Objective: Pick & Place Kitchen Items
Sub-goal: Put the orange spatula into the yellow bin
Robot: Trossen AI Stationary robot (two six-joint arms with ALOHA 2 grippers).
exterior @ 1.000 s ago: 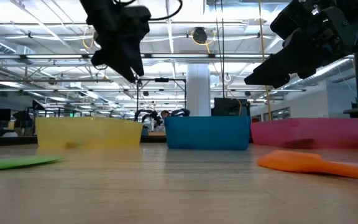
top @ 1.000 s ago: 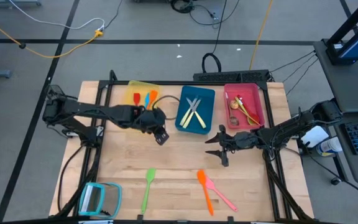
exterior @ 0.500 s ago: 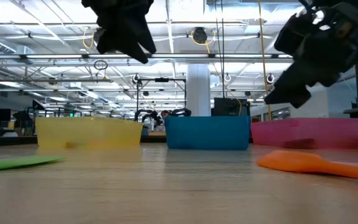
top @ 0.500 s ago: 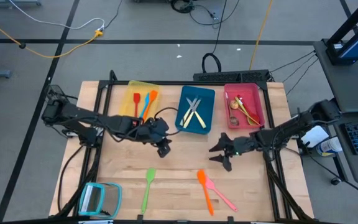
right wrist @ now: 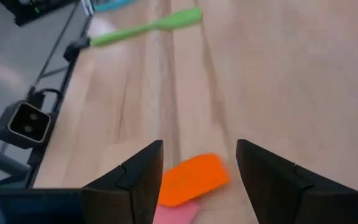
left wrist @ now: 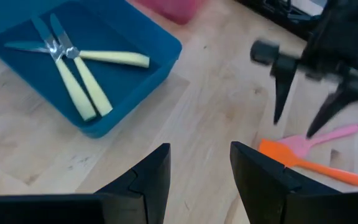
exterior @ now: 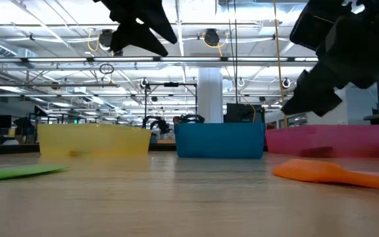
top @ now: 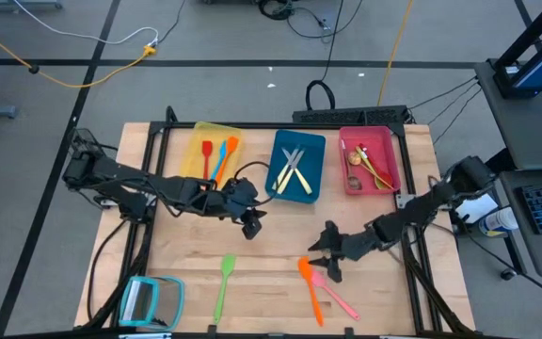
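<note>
Now, working from your left: the left gripper [top: 251, 224] hangs over bare table [top: 280, 231] in front of the blue tray [top: 314, 155], its jaws wide and holding nothing; the right gripper [top: 326, 259] has swung down from beside the red tray [top: 391, 155] towards the table's front edge, and you find it just above the orange spatula [top: 308, 282] and pink spatula [top: 332, 291], jaws wide and empty, the orange blade sitting between its fingers in its own wrist view; I judge that a pick of one of those two is being lined up, though nothing is gripped yet.

The yellow tray holds a red spatula [top: 207, 149], a blue utensil [top: 221, 151] and an orange utensil [top: 230, 146]; the blue tray holds three yellow-handled knives [top: 294, 173] lying crossed; the red tray holds metal spoons [top: 355, 158] and some yellow-green pieces I cannot tell apart.

Loose on the table you have the green spatula [top: 224, 282] at front left, then the orange and pink pair; the teal-framed square [top: 151, 301] sits at the front-left corner.
</note>
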